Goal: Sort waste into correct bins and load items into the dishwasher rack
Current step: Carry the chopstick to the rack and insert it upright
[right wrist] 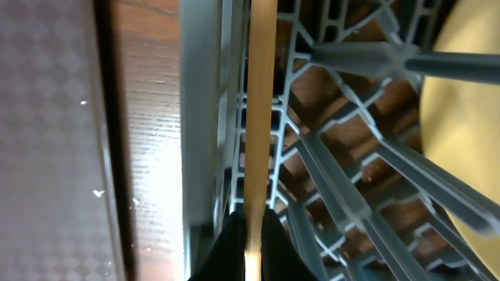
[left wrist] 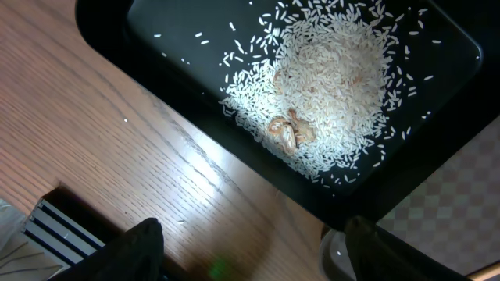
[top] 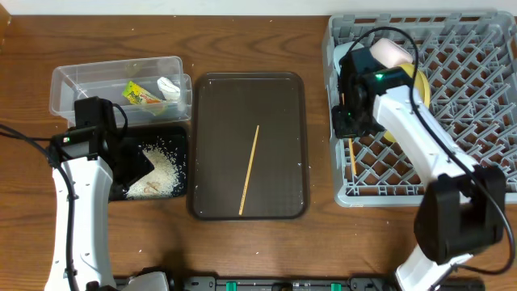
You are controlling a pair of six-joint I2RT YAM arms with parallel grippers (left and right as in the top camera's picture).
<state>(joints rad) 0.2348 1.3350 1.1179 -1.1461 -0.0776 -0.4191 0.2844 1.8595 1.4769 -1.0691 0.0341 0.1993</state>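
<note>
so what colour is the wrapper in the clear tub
The wrapper is green and yellow with some orange, clearest in the overhead view.

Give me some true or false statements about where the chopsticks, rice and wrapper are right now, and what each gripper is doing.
1. One chopstick lies on the brown serving tray. True.
2. The rice sits in the clear tub. False: it is in the black tray.
3. The right gripper is shut on the other chopstick over the dishwasher rack. True.
4. The green-and-orange wrapper is on the brown serving tray. False: it is in the clear tub.
5. The left gripper holds the wrapper. False: it is open and empty.
</note>
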